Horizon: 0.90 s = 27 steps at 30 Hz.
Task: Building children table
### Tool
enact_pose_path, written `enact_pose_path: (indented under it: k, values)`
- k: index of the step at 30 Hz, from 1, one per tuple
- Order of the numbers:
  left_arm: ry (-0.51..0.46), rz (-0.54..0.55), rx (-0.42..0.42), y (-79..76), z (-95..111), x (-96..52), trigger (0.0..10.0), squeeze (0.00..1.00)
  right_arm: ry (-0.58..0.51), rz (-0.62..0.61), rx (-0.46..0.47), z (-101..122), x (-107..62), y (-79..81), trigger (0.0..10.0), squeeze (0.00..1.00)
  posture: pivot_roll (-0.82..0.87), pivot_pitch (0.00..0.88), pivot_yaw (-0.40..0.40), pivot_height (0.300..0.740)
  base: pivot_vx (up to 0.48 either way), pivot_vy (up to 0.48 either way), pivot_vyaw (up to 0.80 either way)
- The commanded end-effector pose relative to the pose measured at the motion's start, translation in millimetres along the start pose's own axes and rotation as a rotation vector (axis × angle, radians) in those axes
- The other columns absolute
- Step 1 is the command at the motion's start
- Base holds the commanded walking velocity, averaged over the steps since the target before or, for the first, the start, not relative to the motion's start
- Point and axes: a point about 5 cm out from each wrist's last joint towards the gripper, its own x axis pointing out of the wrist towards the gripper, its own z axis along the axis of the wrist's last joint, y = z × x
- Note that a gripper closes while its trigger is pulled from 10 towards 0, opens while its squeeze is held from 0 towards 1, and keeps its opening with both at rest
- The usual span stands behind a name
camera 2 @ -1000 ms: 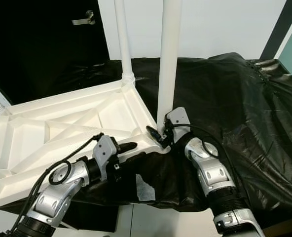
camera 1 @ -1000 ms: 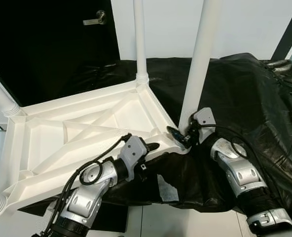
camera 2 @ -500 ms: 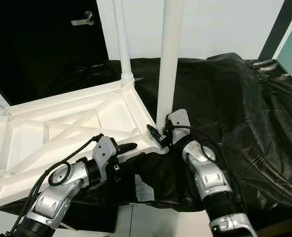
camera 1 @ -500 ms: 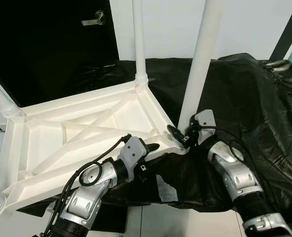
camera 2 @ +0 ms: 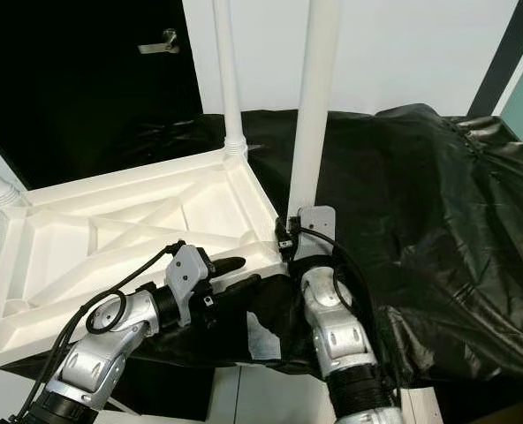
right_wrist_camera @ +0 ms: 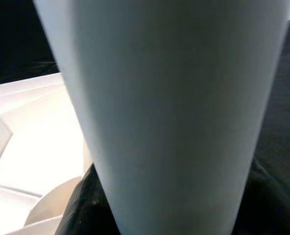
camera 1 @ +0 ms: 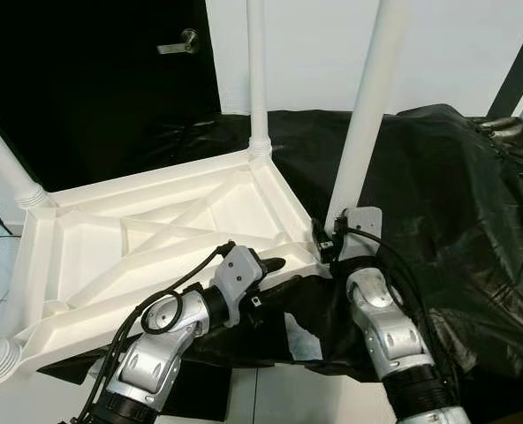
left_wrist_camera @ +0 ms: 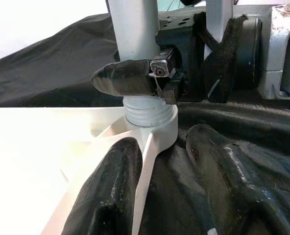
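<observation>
Since a second ago the right gripper (camera 1: 325, 248) has swung in square in front of the near white plastic table leg (camera 1: 365, 106), its black fingers (left_wrist_camera: 130, 77) wrapped around the leg's base, jaws narrow upon it. This leg stands upright in the corner socket of the upside-down white ribbed plastic children's table (camera 1: 147, 243), which lies on a black plastic sheet (camera 1: 447, 185). At the table's near rim, the left gripper (camera 1: 263, 268) has its jaws straddling the edge, slightly apart.
</observation>
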Motion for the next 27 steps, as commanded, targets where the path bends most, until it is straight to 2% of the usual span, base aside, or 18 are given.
enact_pose_path:
  k: [1,6,8,12,13,14,15,21,25,26,27]
  values:
    - [0.003,-0.008,0.007,-0.9,0.9,-0.9,10.0,0.0,0.136,-0.05,0.025,-26.0,-8.0,-2.7,10.0,0.0,-0.03,0.0,0.037,0.74,0.0,0.0,0.0]
    - [0.004,-0.015,0.011,-1.0,0.9,-0.7,10.0,0.0,0.119,-0.054,0.025,-21.9,-7.8,-2.2,10.0,0.0,-0.03,0.0,0.038,0.74,0.0,0.0,0.0]
    - [0.003,-0.019,0.013,0.0,1.6,-0.4,10.0,0.0,0.101,-0.02,0.018,-18.7,-9.3,5.4,10.0,0.0,-0.04,0.0,0.041,0.74,0.0,0.0,0.0]
    - [0.003,-0.02,0.015,0.5,1.8,-0.3,10.0,0.0,0.089,-0.013,0.013,-16.8,-9.7,6.3,10.0,0.0,-0.04,0.0,0.04,0.74,0.0,0.0,0.0]
    - [0.004,-0.02,0.015,0.3,1.9,-0.5,10.0,0.0,0.083,-0.015,0.014,-15.4,-10.5,6.0,10.0,0.72,-0.04,0.0,0.039,0.74,0.0,0.0,0.0]
    - [0.004,-0.02,0.015,0.3,1.9,-0.5,10.0,0.0,0.083,-0.015,0.014,-15.4,-10.5,6.0,10.0,0.72,-0.04,0.0,0.039,0.74,0.0,0.0,0.0]
    - [0.004,-0.02,0.014,-0.1,1.9,-0.8,10.0,0.0,0.073,-0.007,0.015,-13.8,-11.5,5.8,10.0,1.0,-0.04,0.0,0.039,0.74,0.0,0.0,0.0]
    - [0.007,-0.018,0.009,-1.6,0.9,-2.3,10.0,0.0,0.02,0.062,0.017,-6.6,-16.4,2.5,10.0,1.0,-0.04,0.0,0.038,0.74,0.0,0.0,0.0]
    - [0.011,-0.014,0.001,-3.6,-0.6,-3.8,10.0,0.0,-0.056,0.294,0.008,6.2,-21.8,-11.2,10.0,1.0,-0.04,0.0,0.035,0.74,0.0,0.0,0.0]
    - [0.011,-0.014,0.001,-3.6,-0.6,-3.8,10.0,0.0,-0.056,0.294,0.008,6.2,-21.8,-11.2,10.0,1.0,-0.04,0.0,0.035,0.74,0.0,0.0,0.0]
    - [0.012,-0.014,0.0,-3.9,-0.8,-3.8,10.0,0.0,-0.06,0.347,0.005,8.3,-21.1,-13.6,10.0,0.24,-0.04,0.0,0.036,0.74,0.0,0.0,0.0]
